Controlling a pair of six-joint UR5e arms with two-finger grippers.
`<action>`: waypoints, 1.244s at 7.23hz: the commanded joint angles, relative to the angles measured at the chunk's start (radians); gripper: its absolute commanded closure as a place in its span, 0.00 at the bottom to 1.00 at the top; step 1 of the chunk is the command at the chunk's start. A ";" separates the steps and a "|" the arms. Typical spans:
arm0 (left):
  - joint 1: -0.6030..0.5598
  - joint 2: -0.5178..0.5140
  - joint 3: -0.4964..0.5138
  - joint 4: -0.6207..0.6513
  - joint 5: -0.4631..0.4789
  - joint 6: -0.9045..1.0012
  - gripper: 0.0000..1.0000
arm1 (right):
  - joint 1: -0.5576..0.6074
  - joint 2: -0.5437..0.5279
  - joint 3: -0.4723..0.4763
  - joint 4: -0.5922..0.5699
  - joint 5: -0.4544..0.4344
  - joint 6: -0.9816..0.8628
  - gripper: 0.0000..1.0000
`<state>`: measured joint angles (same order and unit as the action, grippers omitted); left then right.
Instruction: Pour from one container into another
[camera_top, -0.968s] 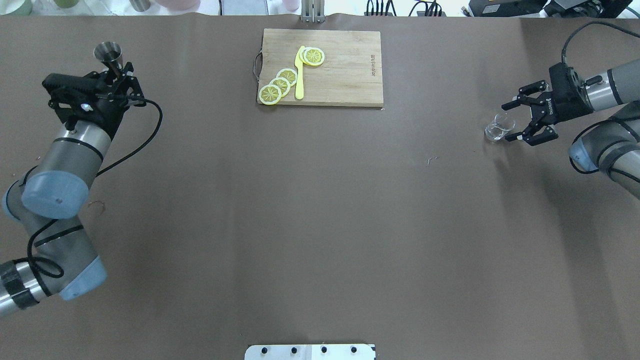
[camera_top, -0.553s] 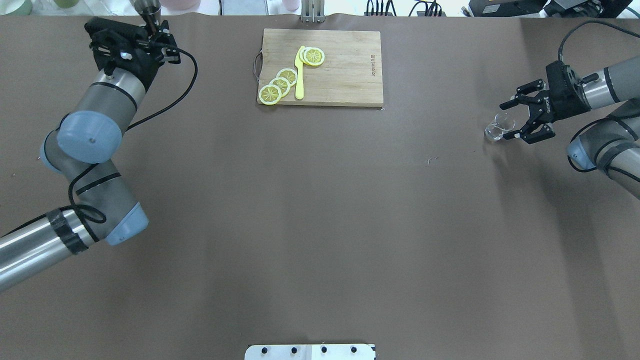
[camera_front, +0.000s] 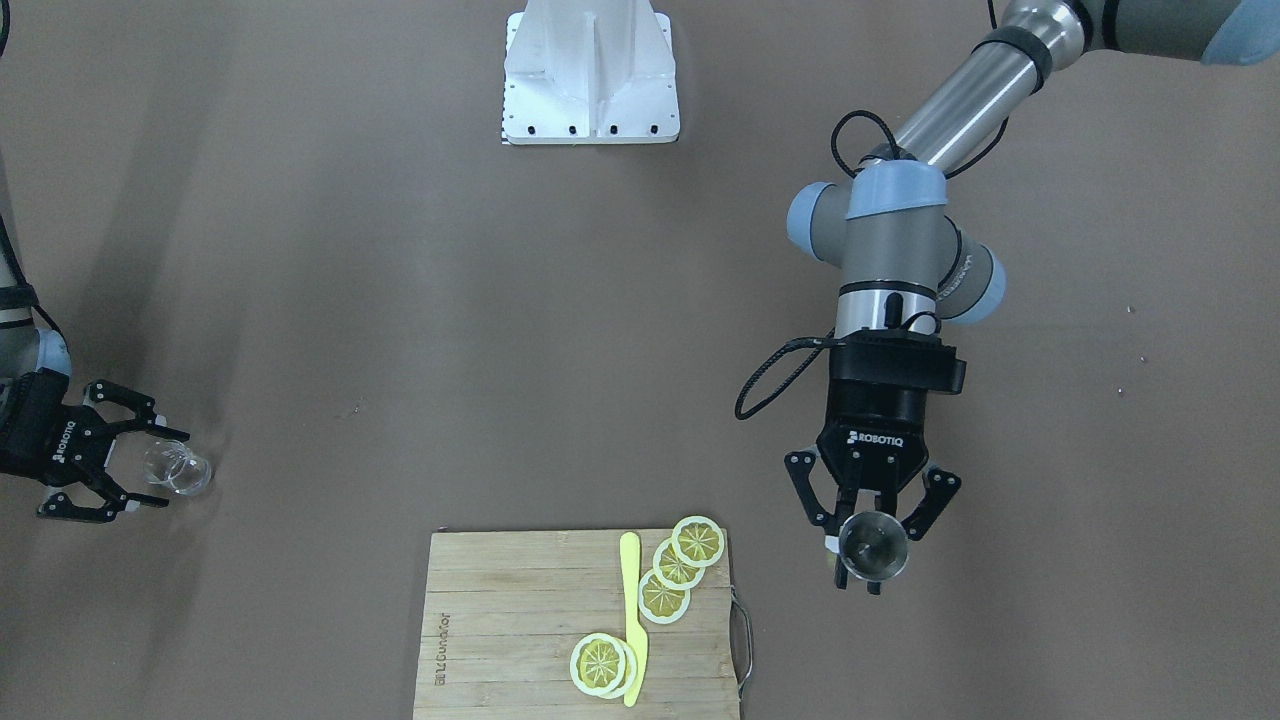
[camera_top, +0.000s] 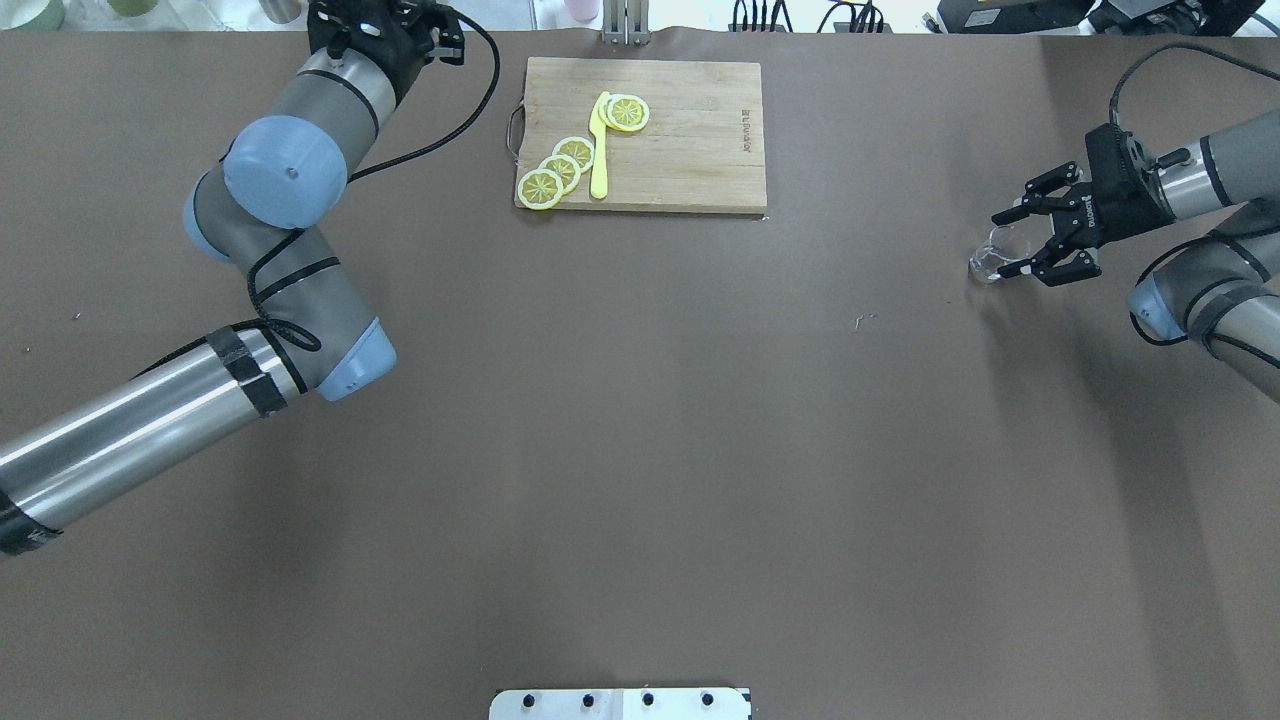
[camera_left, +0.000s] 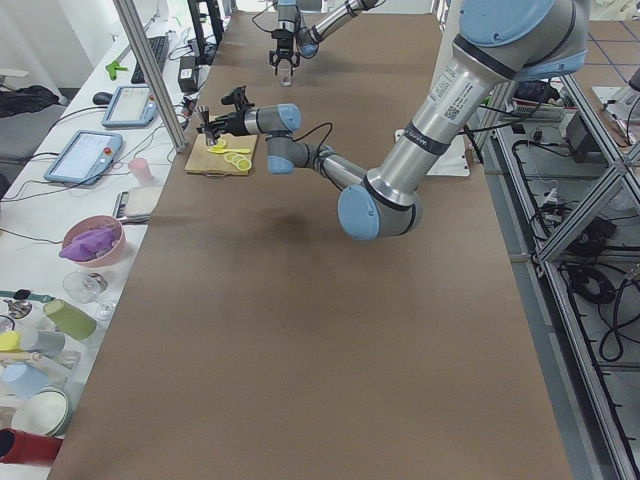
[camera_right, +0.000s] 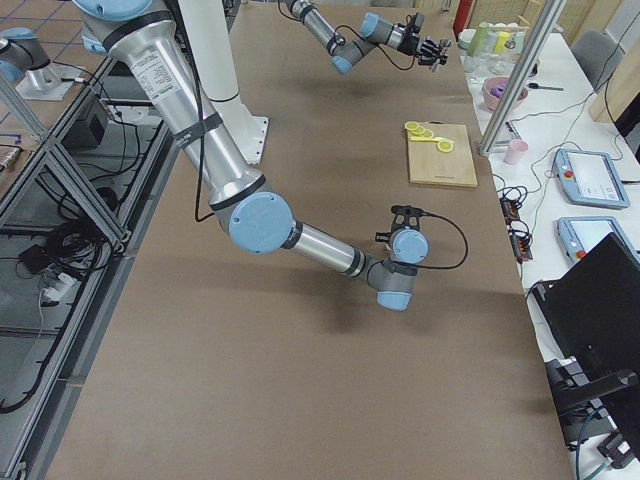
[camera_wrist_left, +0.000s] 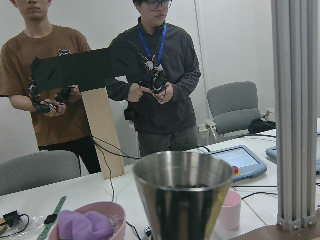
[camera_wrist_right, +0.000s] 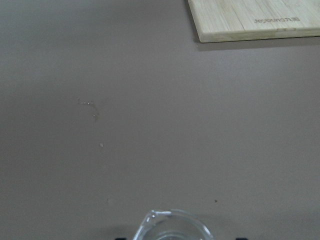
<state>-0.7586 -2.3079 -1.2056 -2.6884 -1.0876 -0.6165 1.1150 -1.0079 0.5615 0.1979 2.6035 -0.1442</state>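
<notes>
My left gripper (camera_front: 872, 548) is shut on the steel jigger (camera_front: 873, 549) and holds it upright above the table's far side, to the left of the cutting board. In the left wrist view the jigger (camera_wrist_left: 182, 197) fills the lower centre, mouth up. In the overhead view the left gripper (camera_top: 395, 22) sits at the top edge and the jigger is hidden. The clear glass tumbler (camera_top: 990, 260) stands on the table at the far right. My right gripper (camera_top: 1012, 243) is open, with its fingertips either side of the tumbler (camera_front: 178, 468). Only the tumbler's rim (camera_wrist_right: 172, 226) shows in the right wrist view.
A wooden cutting board (camera_top: 690, 140) lies at the table's far centre, bearing several lemon slices (camera_top: 560, 165) and a yellow knife (camera_top: 598, 150). The robot's white base plate (camera_top: 620, 703) is at the near edge. Bowls and cups stand beyond the far edge.
My left arm has swung to the right along the far edge, carrying the jigger from the far left toward the board. The right gripper has edged slightly toward the tumbler and is closing.
</notes>
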 joint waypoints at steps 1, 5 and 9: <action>0.034 -0.085 0.073 0.065 -0.005 0.065 1.00 | -0.001 0.000 0.000 0.000 0.001 0.000 0.44; 0.152 -0.143 0.102 0.137 0.017 0.061 1.00 | 0.049 0.008 0.035 -0.059 0.073 0.008 1.00; 0.226 -0.287 0.173 0.166 0.076 0.162 1.00 | 0.117 -0.006 0.304 -0.459 0.055 0.005 1.00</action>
<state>-0.5516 -2.5401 -1.0595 -2.5411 -1.0491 -0.5198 1.2157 -1.0107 0.7724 -0.1031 2.6745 -0.1362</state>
